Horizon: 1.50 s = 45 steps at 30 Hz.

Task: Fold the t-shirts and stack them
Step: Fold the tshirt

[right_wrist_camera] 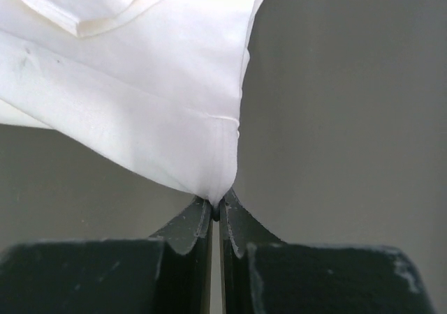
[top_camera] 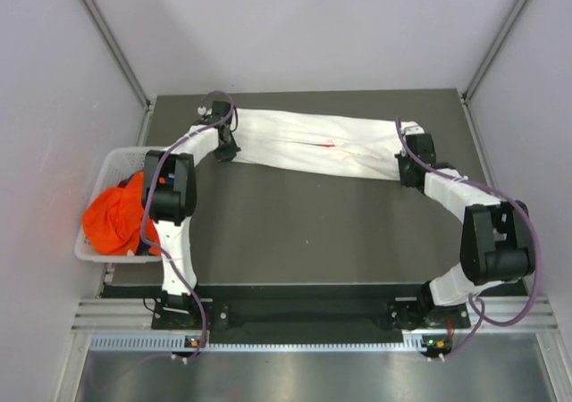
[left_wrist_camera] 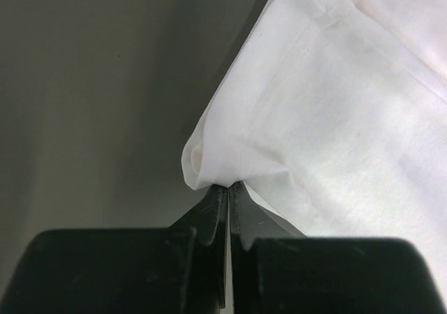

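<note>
We find the left fingers (left_wrist_camera: 209,216) and right fingers (right_wrist_camera: 192,223) pinched fully closed on the end corners of the white t-shirt (top_camera: 313,143), spread across the far desk (top_camera: 313,232). We judge the cloth soft, light and limp, so corner holds suit it.

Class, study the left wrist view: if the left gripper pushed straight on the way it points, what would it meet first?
The white t-shirt: the left gripper pinches its edge, and more of it lies straight ahead.

white lattice basket (top_camera: 114,163) | left edge of | dark table (top_camera: 313,232)
</note>
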Available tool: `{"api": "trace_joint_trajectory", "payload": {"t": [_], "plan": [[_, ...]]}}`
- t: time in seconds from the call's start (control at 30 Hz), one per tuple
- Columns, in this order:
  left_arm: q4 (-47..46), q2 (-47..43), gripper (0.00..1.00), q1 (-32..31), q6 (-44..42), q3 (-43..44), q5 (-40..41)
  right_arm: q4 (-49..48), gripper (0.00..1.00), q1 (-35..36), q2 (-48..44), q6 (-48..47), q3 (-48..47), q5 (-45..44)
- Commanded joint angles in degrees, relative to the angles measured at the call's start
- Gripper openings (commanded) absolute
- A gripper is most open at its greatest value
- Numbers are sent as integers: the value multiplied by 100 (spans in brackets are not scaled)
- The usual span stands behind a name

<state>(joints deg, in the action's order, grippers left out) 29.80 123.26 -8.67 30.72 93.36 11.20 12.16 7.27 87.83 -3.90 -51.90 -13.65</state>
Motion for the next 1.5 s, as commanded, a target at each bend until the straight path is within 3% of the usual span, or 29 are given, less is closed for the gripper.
{"api": "trace_joint_trajectory", "payload": {"t": [0.0, 0.4, 0.5, 0.53, 0.6, 0.73, 0.97, 1.13, 1.3, 1.4, 1.47], "plan": [[219, -21, 0, 93, -66, 183, 391, 470, 1, -15, -100, -76, -329, -50], [448, -329, 0, 93, -277, -169, 655, 1007, 4, -6, -328, 56, -233, -15], [456, -364, 0, 93, -312, -178, 594, 981, 11, -15, -372, 91, -224, 134], [456, -373, 0, 93, -321, -178, 498, 998, 21, -15, -389, 161, -250, 239], [439, -373, 0, 93, -330, -152, 444, 1077, 29, -15, -477, 328, -277, 651], [518, -347, 0, 93, -382, -73, 462, 1078, 46, -224, -890, 1390, -32, 1346], [570, -364, 0, 93, -409, -20, 418, -168, 50, -1437, -1294, 3973, 1163, 3426], [615, -434, 0, 93, -418, -11, 409, -934, 59, -2131, -1523, 5591, 1955, 3835], [623, -461, 0, 93, -356, -2, 374, -1487, 57, -2256, -1269, 7188, 2491, 3738], [623, -452, 0, 93, -330, -11, 304, -2627, 48, -2265, -1103, 7771, 2965, 3659], [650, -443, 0, 93, -330, 6, 304, -2658, 39, -2265, -918, 7546, 2879, 3476]]}}
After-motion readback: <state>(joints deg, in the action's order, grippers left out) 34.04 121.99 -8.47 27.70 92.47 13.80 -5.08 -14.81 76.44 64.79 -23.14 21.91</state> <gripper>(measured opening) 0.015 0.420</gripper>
